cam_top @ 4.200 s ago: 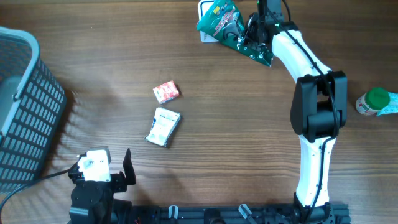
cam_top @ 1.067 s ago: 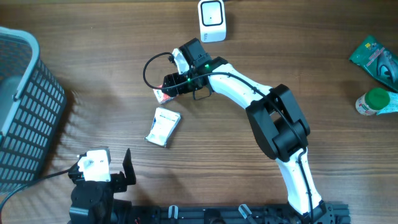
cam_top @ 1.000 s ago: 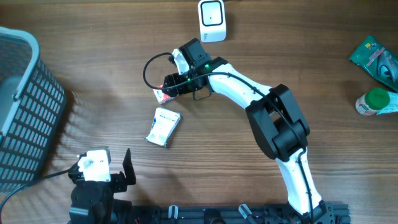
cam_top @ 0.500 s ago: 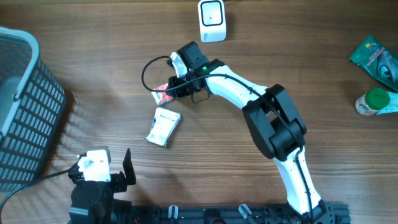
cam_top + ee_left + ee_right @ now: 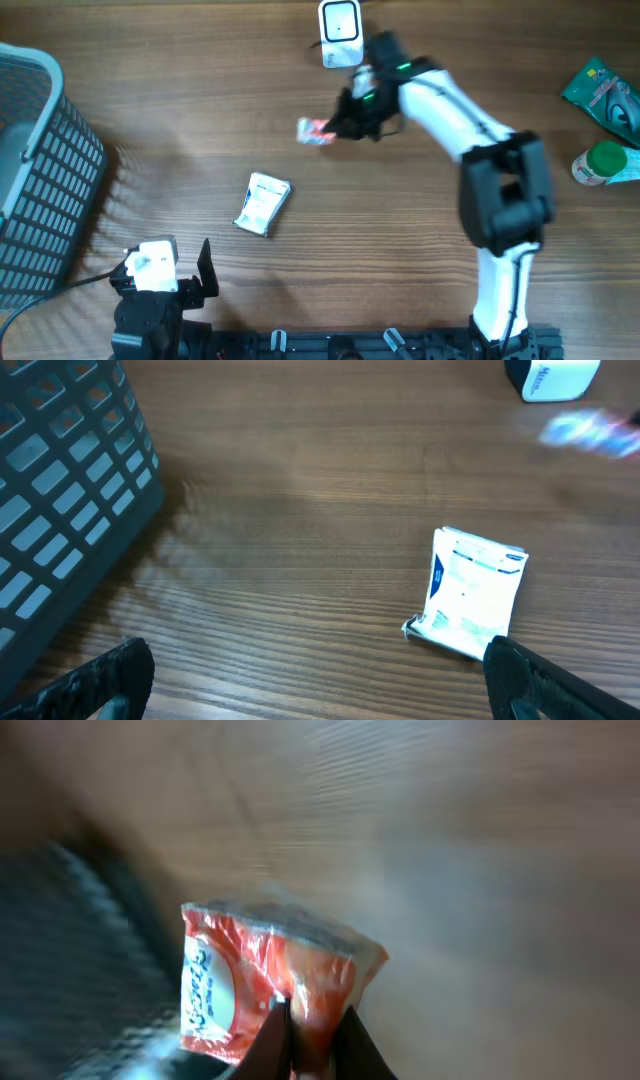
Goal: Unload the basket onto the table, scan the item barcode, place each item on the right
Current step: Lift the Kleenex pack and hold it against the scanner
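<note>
A small red snack packet (image 5: 315, 131) hangs blurred above the table, just below and left of the white barcode scanner (image 5: 341, 33). My right gripper (image 5: 338, 127) is shut on it; in the right wrist view the two fingers pinch the packet's (image 5: 250, 982) lower edge at the gripper (image 5: 310, 1042). A white-and-blue packet (image 5: 263, 203) lies flat on the wood, and the left wrist view shows this white packet (image 5: 470, 592) ahead and to the right. My left gripper (image 5: 200, 272) rests at the near left edge, open and holding nothing (image 5: 320, 690).
A grey mesh basket (image 5: 40, 170) stands at the left edge, close to the left arm. A green bag (image 5: 605, 90) and a green-lidded bottle (image 5: 603, 165) sit at the far right. The scanner (image 5: 553, 375) shows at the top right of the left wrist view.
My right gripper closed on the red packet, lifted it off the table and swung it right, toward the scanner. The left arm and the white packet have not moved.
</note>
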`<state>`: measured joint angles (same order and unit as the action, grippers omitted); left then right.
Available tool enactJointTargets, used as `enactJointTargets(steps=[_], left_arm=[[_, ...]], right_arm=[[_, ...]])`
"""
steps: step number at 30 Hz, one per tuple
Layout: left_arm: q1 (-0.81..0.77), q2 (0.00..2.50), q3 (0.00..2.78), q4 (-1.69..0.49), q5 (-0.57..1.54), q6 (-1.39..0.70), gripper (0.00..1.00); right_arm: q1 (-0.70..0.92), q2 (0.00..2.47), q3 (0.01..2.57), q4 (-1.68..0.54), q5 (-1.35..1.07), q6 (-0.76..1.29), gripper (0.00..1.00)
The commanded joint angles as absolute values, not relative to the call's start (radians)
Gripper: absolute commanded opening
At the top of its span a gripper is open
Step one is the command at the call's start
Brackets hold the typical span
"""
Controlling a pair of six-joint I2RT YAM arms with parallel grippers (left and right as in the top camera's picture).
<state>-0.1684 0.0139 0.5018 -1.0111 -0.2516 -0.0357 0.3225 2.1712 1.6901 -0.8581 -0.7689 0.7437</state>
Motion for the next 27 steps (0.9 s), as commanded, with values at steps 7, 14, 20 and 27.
enactJointTargets(steps=[7,14,20,27], left_arm=[[-0.173,0.009,0.501,-1.01,-0.243,-0.041,1.0],[-0.173,0.009,0.501,-1.01,-0.243,-0.041,1.0],[-0.173,0.009,0.501,-1.01,-0.243,-0.041,1.0],[-0.173,0.009,0.501,-1.01,-0.243,-0.041,1.0]], right_arm=[[0.21,2.13,1.688,-1.492,-0.946,0.797,0.05],[0.211,2.13,1.688,-1.562,-0.901,0.68,0.05],[0.211,2.13,1.688,-1.567,-0.884,0.427,0.05],[0.211,2.13,1.688,-1.399,-1.048,0.273,0.05]])
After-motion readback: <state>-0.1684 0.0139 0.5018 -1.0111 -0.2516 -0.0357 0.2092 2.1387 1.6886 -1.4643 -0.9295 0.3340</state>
